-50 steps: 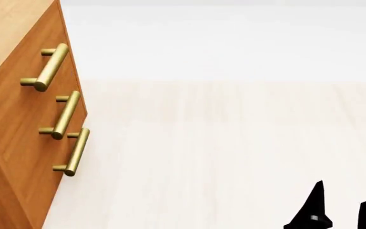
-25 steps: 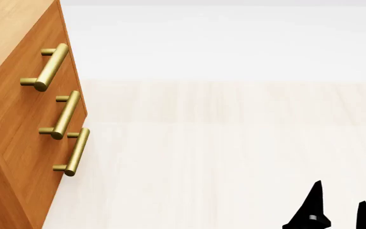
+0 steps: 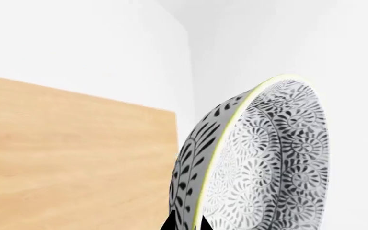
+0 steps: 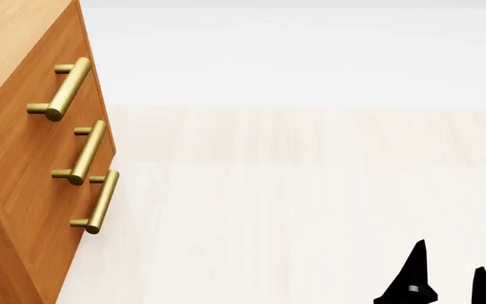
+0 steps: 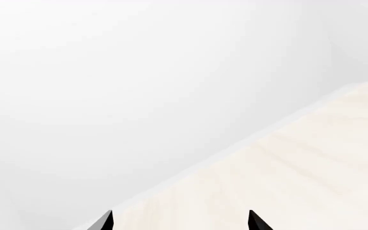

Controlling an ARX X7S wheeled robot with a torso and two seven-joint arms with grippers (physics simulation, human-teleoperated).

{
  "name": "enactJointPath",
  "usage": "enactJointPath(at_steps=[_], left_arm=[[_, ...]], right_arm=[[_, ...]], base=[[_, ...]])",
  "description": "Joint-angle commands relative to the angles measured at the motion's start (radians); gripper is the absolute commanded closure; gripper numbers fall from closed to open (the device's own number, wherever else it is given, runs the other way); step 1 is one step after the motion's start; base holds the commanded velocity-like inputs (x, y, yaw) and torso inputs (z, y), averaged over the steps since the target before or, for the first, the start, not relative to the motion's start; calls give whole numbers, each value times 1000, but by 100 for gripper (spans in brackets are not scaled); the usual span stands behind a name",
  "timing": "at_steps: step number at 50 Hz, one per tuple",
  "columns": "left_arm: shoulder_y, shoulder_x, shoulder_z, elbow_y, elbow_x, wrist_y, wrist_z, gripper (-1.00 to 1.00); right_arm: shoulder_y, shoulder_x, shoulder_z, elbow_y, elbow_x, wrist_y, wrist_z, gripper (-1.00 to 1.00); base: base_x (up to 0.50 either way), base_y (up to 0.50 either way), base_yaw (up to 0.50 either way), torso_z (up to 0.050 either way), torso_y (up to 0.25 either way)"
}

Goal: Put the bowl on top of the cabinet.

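The bowl (image 3: 267, 158), white with a dense dark-grey floral pattern and a pale rim, stands on edge in the left wrist view. My left gripper (image 3: 186, 224) is shut on its rim, one black fingertip on each side of the wall. The orange-brown cabinet (image 3: 75, 158) rises just beside the bowl. In the head view the cabinet (image 4: 23, 164) fills the left side, showing its lighter top and three brass bar handles (image 4: 66, 88). My right gripper (image 4: 450, 278) hangs open at the lower right over the floor, holding nothing. Its wide-apart fingertips (image 5: 105, 221) frame bare floor.
Pale wood floor (image 4: 293, 209) stretches to the right of the cabinet and meets a white wall (image 4: 311, 57) at the back. The left arm and the bowl are outside the head view.
The right gripper has drifted very slightly to the left in the head view. The cabinet and the view itself have not moved.
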Motion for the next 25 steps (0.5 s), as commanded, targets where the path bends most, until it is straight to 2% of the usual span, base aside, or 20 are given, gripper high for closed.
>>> enactJointPath(at_steps=[1,25], left_arm=[[18,-19,-35,59,67,52,-7,100],[145,-75,-65,73,19,43,41,100]], right_arm=[[2,-14,17,5,-4,7,-44,-100],[9,-18,14,12,-15,12,-41,-100]], base=[[0,0,0,0,0],[0,0,0,0,0]])
